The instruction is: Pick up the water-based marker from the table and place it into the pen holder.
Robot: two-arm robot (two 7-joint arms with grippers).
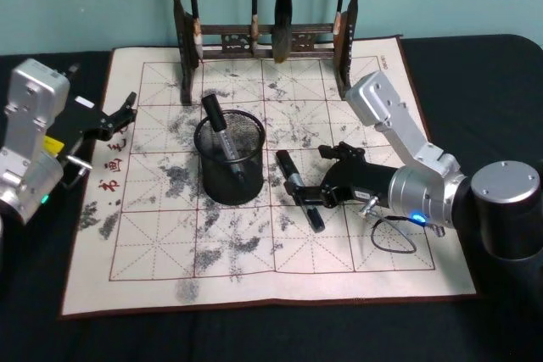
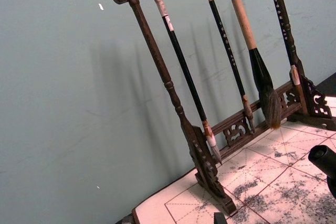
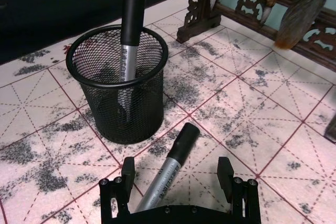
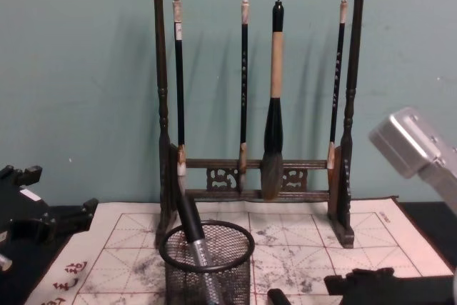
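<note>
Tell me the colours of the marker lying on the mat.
The marker: silver barrel, black cap; clearest in the right wrist view.

Mat [image 1: 280, 269]: off-white; you see red grid lines, grey ink smudges.
Pen holder [image 1: 250, 177]: black wire mesh.
Marker [image 3: 169, 167]: silver barrel, black cap.
Worktop [image 1: 475, 74]: near black.
Brush rack [image 4: 163, 105]: dark brown wood.
Wall [image 4: 78, 69]: teal.

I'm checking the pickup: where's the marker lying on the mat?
In the head view the marker lies flat on the mat, just right of the pen holder, between the right gripper's open fingers.
</note>
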